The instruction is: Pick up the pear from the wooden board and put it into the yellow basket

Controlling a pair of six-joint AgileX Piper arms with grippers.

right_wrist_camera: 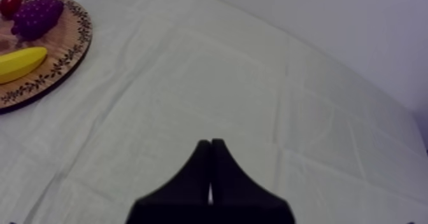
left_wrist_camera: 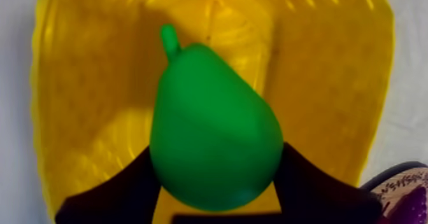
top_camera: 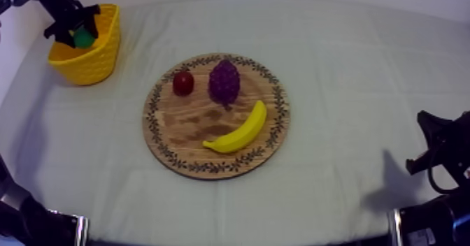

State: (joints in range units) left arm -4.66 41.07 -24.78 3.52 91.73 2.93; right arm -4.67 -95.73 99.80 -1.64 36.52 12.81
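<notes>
pinching the pear (left_wrist_camera: 213, 125) at its wide end, the left gripper (top_camera: 79, 35) hangs over the yellow basket (top_camera: 98, 61), which stands well apart from the wooden board (top_camera: 183, 123), beyond its far left side. one black finger (left_wrist_camera: 121, 195) presses on each flank of the pear, and the stem points toward the basket's far wall. the pear is off the board and in the mouth of the basket, with the yellow wall around it on every side. whether it touches the basket floor i cannot tell. from above, the left arm crosses the basket's far rim and hides part of it.

three toy fruits lie on the board. the small red fruit (top_camera: 183, 82) sits at the far left of the board, with the grapes (top_camera: 224, 81) just beside it, the two apart. the banana (top_camera: 238, 131) curves along the board's near right part, close to the patterned rim, with its upper end near the grapes but not touching them.

the right gripper (right_wrist_camera: 211, 145) is raised well over the grey-white cloth (top_camera: 350, 67), well to the right of the board. its fingers are pressed together into a narrow wedge with nothing between them.
</notes>
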